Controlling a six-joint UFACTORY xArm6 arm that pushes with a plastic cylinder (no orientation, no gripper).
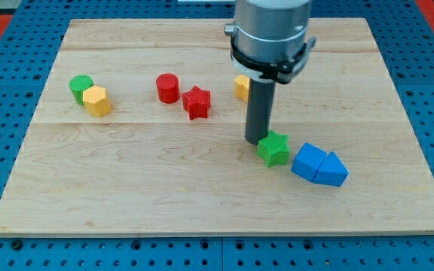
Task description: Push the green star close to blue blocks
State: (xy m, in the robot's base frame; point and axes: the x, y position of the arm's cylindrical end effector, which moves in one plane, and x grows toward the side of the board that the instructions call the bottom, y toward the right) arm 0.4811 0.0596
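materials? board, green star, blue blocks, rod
Board: looks like pale wood, matt, with visible grain and plank seams.
Green star: probably plastic; uniform saturated colour, faint sheen, possibly ridged sides.
Blue blocks: apparently the same plastic, smooth faces, soft highlights.
Rod: dark, matt, could be rubber or plastic; my tip sits at the star's upper-left edge.

Your arm (270, 34): grey cylindrical body at the view's top, dark rod vertical, my tip (256, 140) on the board.
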